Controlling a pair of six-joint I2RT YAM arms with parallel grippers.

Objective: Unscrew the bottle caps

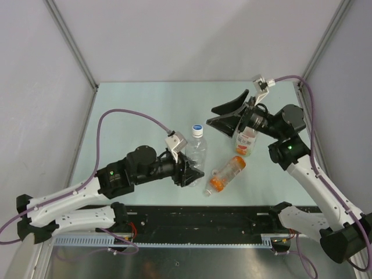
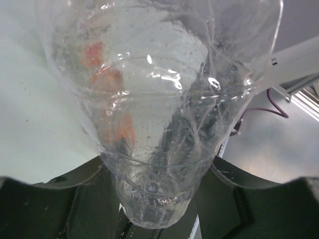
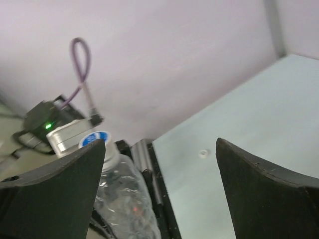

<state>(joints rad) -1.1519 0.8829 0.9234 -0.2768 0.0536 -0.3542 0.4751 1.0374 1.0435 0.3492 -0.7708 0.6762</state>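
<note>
In the top camera you see the left gripper closed around the lower body of the clear bottle near the middle of the table. The bottle is held with its cap upward (white, with a blue top), and the cap sits on the neck. Just right of it the orange bottle lies on its side. The right gripper has its jaws wide and holds nothing, just over the bottle with the white label.

In the left wrist camera the clear bottle fills the picture, pressed between both dark fingers. Some orange shines through it.

In the right wrist camera the fingers stand far apart. The clear bottle and its cap show behind one of them.
</note>
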